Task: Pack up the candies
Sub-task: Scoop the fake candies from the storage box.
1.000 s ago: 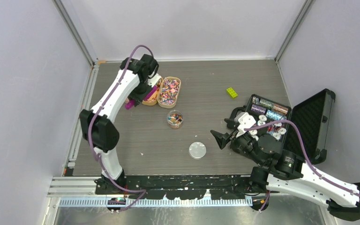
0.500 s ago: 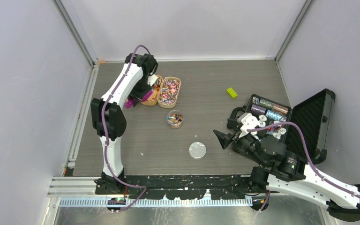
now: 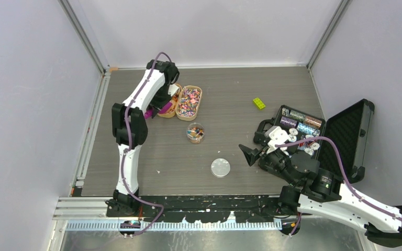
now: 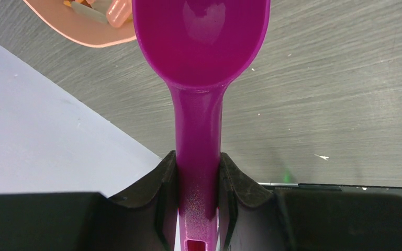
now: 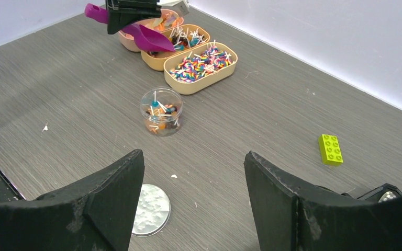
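Note:
The candies lie in tan trays at the far left: orange ones point(image 3: 169, 102) and mixed pink, blue and white ones point(image 3: 189, 100), also in the right wrist view point(image 5: 201, 64). A small clear jar point(image 3: 194, 132) holds a few candies point(image 5: 159, 114). My left gripper point(image 3: 156, 110) is shut on the handle of a magenta scoop point(image 4: 201, 42), whose bowl looks empty and hangs by the orange tray's rim point(image 4: 86, 32). The scoop point(image 5: 145, 35) lies over the trays. My right gripper point(image 5: 192, 157) is open and empty, high over the table, right of the jar.
The jar's round lid point(image 3: 220, 168) lies flat on the table, near my right gripper's left finger point(image 5: 116, 180). A yellow-green toy brick point(image 3: 258, 103) lies at the back right. An open black case point(image 3: 345, 137) with poker chips stands at the right edge.
The left arm's elbow has swung to the right while its gripper stays at the trays with the scoop. The right gripper has shifted slightly.

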`<move>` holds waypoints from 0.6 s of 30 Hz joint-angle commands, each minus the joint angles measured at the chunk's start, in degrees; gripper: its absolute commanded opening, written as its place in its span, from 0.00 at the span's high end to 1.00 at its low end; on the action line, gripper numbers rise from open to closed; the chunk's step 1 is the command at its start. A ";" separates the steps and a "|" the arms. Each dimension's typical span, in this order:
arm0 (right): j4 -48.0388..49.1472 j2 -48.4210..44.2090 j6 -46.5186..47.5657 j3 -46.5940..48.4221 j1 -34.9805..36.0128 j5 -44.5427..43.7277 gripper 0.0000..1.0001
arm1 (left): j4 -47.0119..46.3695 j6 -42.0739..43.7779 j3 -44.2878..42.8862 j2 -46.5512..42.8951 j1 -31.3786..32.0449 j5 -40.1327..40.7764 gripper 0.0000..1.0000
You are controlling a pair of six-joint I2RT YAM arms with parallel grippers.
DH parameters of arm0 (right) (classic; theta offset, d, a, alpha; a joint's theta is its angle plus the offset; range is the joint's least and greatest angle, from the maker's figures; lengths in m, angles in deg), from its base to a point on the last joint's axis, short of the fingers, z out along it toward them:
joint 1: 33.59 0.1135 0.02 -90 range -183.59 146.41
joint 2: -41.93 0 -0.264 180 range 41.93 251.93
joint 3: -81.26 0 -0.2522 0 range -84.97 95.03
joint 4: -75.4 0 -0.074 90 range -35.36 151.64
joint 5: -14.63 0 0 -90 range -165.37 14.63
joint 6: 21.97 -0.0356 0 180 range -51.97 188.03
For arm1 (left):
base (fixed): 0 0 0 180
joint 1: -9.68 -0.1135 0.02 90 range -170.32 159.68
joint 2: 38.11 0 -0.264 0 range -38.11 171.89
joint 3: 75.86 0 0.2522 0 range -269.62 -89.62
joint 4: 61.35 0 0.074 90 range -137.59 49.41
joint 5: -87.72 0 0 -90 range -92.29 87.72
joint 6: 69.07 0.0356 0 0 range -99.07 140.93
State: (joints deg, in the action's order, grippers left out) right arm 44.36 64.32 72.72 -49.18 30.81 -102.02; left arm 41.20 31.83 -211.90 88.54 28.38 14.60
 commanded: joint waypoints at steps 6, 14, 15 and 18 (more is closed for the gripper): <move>2.43 0.82 1.35 1.28 0.40 -1.94 0.25 | 3.84 2.19 -7.63 5.75 -0.86 0.73 1.00; 4.08 3.36 2.07 1.30 0.41 -2.15 0.26 | 1.17 2.81 -10.30 8.76 -0.94 0.17 1.00; 4.35 3.70 2.14 1.23 0.39 -2.13 0.25 | 0.42 2.69 -10.16 8.72 -0.99 -0.40 1.00; 4.86 4.38 2.08 1.24 0.38 -2.13 0.26 | -1.89 2.54 -8.47 8.14 -1.03 -0.86 1.00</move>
State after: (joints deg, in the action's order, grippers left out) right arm 45.48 68.12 74.05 -49.18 30.81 -103.22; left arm 41.25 33.60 -220.32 96.41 27.92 14.58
